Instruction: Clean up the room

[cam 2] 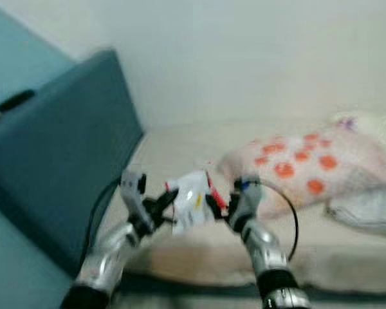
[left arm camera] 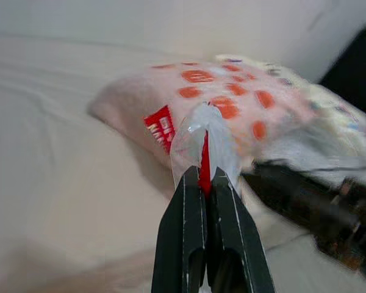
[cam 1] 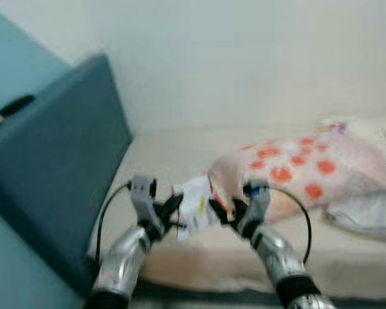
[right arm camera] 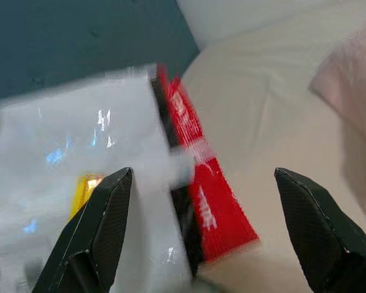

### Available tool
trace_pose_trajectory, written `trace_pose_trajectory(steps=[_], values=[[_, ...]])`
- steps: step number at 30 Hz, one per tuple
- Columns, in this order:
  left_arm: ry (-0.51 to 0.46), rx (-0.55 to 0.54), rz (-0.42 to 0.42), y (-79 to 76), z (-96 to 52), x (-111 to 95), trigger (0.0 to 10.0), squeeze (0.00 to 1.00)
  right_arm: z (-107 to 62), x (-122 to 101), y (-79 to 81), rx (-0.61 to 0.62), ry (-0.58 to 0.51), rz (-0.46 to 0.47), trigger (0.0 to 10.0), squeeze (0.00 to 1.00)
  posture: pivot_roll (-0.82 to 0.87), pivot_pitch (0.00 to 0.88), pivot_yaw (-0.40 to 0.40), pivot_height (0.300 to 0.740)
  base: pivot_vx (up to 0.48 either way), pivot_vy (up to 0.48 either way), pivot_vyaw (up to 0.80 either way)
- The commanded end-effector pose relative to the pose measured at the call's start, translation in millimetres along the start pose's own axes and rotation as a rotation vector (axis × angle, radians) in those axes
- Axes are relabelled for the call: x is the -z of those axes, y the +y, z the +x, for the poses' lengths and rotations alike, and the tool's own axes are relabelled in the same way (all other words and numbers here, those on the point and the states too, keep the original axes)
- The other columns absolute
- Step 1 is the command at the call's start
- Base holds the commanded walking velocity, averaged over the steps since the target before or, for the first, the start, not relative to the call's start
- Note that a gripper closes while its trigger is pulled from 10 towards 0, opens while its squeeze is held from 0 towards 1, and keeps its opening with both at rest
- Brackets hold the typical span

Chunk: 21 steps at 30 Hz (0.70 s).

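A crinkled clear-and-white plastic wrapper [cam 1: 194, 206] with red and yellow print hangs in the air above the bed's near edge. My left gripper [cam 1: 174, 210] is shut on its left side; in the left wrist view the two black fingers [left arm camera: 186, 232] pinch the plastic wrapper [left arm camera: 202, 140] and a red strip. My right gripper [cam 1: 222, 212] stands open at the wrapper's right side. In the right wrist view its fingers [right arm camera: 104, 213] are spread wide, with the wrapper [right arm camera: 110, 146] and its red flap just ahead of them.
A pink pillow [cam 1: 296, 170] with orange dots lies on the cream mattress [cam 1: 167, 154], just behind the right gripper. White cloth [cam 1: 367, 215] and a pale plush thing [cam 1: 367, 129] lie at right. A teal headboard [cam 1: 58, 161] carrying a small black object [cam 1: 16, 105] stands at left.
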<state>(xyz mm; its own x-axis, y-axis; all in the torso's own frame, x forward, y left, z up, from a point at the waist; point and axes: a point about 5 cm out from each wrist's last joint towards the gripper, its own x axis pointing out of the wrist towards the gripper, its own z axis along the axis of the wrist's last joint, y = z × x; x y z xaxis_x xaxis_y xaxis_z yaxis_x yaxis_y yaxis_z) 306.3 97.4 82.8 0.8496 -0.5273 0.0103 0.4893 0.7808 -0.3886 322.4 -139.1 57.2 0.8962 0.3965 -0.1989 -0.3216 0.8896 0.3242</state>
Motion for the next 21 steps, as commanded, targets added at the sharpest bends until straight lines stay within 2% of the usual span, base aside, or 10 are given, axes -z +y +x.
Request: trace_pose_trajectory(steps=[1,13,16,20,21], values=[[-0.011,0.003,0.006,0.9,-0.1,-2.2,10.0,0.0,-0.7,3.8,1.6,-0.01,-0.002,0.024,10.0,0.0,-0.09,0.01,0.012,0.74,0.0,0.0,0.76],[-0.011,-0.009,0.07,1.3,1.9,-5.4,10.0,0.0,-0.8,3.6,4.1,-0.039,-0.004,0.016,10.0,0.0,-0.09,0.01,0.013,0.74,0.0,0.0,0.75],[-0.005,-0.046,0.101,4.7,2.6,-5.9,10.0,0.0,-0.8,4.8,5.4,-0.05,-0.001,0.016,10.0,0.0,-0.09,0.01,0.013,0.74,0.0,0.0,0.75],[0.02,-0.228,0.194,26.4,1.8,-9.4,10.0,0.0,-0.7,7.7,9.1,-0.076,0.01,0.016,10.0,0.0,-0.09,0.01,0.013,0.74,0.0,0.0,0.75],[0.02,-0.228,0.194,26.4,1.8,-9.4,10.0,0.0,-0.7,7.7,9.1,-0.076,0.01,0.016,10.0,0.0,-0.09,0.01,0.013,0.74,0.0,0.0,0.76]])
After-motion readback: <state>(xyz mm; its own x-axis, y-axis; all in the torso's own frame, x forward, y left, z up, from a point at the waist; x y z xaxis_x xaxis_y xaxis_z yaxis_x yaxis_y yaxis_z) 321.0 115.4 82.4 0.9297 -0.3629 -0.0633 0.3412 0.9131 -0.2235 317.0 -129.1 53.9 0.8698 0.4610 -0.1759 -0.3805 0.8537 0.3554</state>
